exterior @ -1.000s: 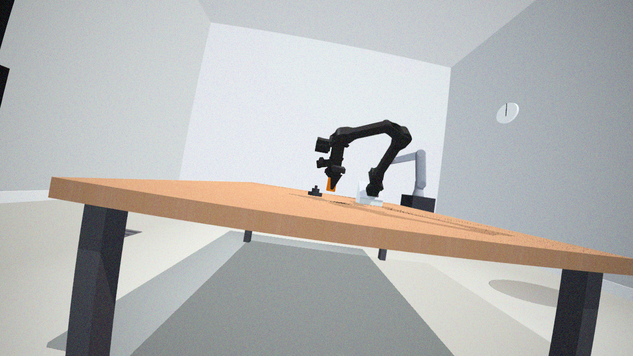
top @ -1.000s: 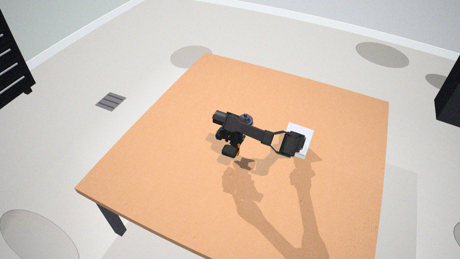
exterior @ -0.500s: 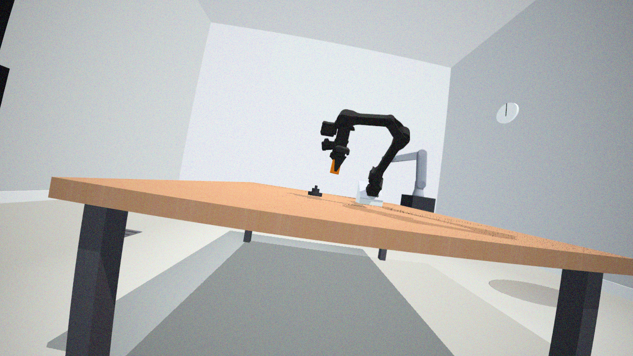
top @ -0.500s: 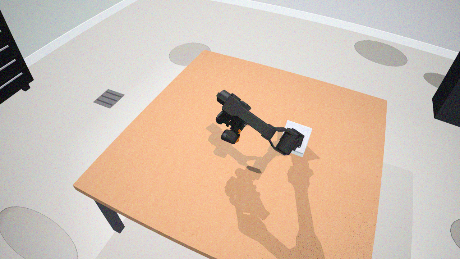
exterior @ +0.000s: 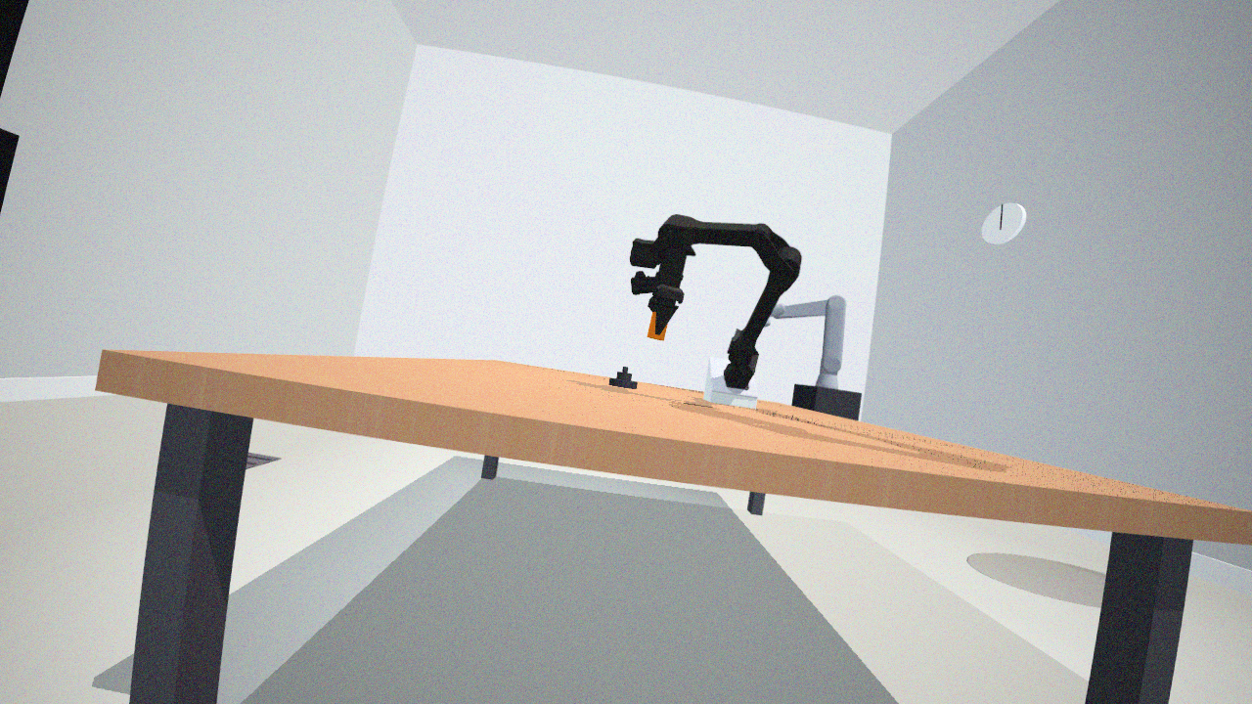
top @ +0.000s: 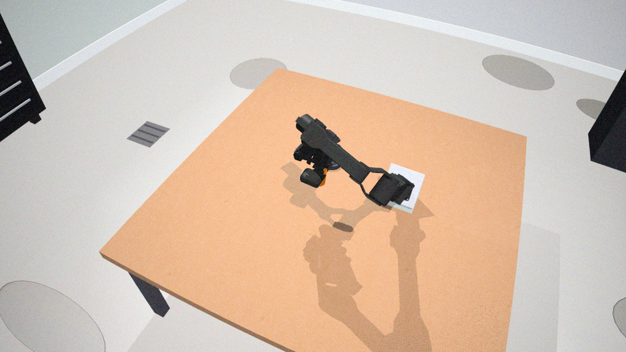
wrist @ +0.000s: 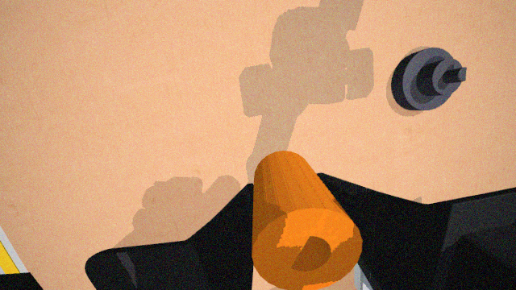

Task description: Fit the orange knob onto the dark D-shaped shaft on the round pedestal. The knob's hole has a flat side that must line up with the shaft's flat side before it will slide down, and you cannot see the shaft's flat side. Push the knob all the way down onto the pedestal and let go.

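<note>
The orange knob [top: 323, 182] [exterior: 651, 329] [wrist: 278, 181] is upright, held well above the table. Its end face in the wrist view shows a dark D-shaped hole [wrist: 314, 254], flat side toward the left. My gripper [exterior: 659, 322] [wrist: 285, 184] is shut on the knob, one black finger on each side. The round dark pedestal [top: 335, 166] [exterior: 623, 384] [wrist: 409, 90] stands on the table, at the upper right of the wrist view, apart from and lower than the knob. Its thin shaft [exterior: 624, 370] [wrist: 452, 76] points up; its flat side cannot be made out. The arm mostly hides the pedestal in the top view.
The wooden table [top: 218, 209] [exterior: 420, 385] carries the arm's white base plate [top: 417, 176] [exterior: 714, 377]. A grey arm [exterior: 834, 336] on a black block [exterior: 826, 401] stands behind the table. Arm shadows lie across the table. A yellow strip [wrist: 7, 258] shows at the wrist view's left edge.
</note>
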Action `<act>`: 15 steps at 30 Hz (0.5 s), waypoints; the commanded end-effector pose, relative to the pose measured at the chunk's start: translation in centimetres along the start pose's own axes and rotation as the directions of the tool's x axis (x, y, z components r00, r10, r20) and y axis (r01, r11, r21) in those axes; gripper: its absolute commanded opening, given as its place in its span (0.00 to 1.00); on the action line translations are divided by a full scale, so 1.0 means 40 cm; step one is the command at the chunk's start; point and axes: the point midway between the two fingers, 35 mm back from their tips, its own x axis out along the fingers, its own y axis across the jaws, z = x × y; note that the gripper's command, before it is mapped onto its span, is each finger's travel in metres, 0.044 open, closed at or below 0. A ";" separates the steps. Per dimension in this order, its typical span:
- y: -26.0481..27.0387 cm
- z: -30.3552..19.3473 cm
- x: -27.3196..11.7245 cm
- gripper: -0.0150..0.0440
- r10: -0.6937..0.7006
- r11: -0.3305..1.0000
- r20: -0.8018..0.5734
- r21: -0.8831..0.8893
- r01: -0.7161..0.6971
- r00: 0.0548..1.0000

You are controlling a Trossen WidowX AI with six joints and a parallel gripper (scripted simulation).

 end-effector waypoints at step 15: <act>-0.121 0.071 0.014 0.25 -0.013 1.000 -0.009 -0.023 0.013 1.000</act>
